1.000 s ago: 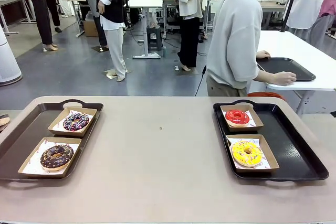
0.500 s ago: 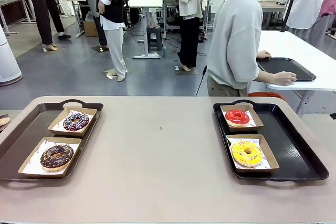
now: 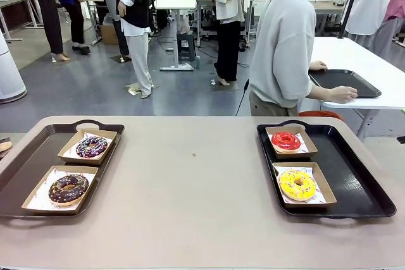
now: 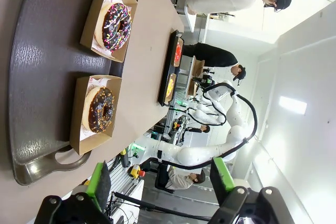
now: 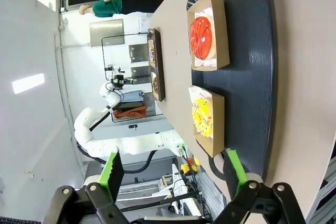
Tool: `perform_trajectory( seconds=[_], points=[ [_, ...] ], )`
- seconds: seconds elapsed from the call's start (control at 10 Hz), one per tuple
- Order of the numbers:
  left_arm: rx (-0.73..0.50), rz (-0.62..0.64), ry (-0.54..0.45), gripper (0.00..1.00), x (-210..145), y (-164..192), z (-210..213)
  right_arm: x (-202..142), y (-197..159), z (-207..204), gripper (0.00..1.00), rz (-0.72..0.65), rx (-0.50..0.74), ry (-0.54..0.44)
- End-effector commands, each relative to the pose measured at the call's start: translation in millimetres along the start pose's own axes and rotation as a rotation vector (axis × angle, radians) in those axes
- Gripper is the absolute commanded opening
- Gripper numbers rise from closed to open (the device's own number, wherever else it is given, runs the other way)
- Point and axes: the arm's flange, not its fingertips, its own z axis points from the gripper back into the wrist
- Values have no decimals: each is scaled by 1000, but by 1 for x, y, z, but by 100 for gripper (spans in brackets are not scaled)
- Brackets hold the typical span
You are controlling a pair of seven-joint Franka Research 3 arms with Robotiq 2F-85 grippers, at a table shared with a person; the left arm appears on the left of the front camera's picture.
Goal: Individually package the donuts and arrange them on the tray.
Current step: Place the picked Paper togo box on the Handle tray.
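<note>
1. Between the two trays, left tray (image 3: 25, 162) and right tray (image 3: 361, 184), the worktop (image 3: 196, 200) lies bare.
2. Donuts (image 3: 68, 188) sit boxed, two per tray.
3. Wrist views show the left gripper (image 4: 163, 182) and right gripper (image 5: 172, 174) released, holding nothing.

Beige table (image 3: 190, 200) (two black trays (image 3: 38, 156))

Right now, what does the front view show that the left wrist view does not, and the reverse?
Front view alone: the person's hand resting on another table's tray.

Left wrist view alone: the left hand, open, and the right arm farther off.

Both: the left tray with the chocolate donut and the dark sprinkled donut, each in its own box, and the right tray.
</note>
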Motion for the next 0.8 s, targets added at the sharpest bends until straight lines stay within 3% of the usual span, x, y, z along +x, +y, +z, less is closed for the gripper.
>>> perform_trajectory(
  seconds=[0.0, 0.7],
  points=[
    [0, -3, -4, 100, -1, -1, 1, -2, 1, 0, 100, -1, 0, 11],
    [0, -3, -4, 100, -1, -1, 1, -2, 1, 0, 100, -1, 0, 11]
  ],
)
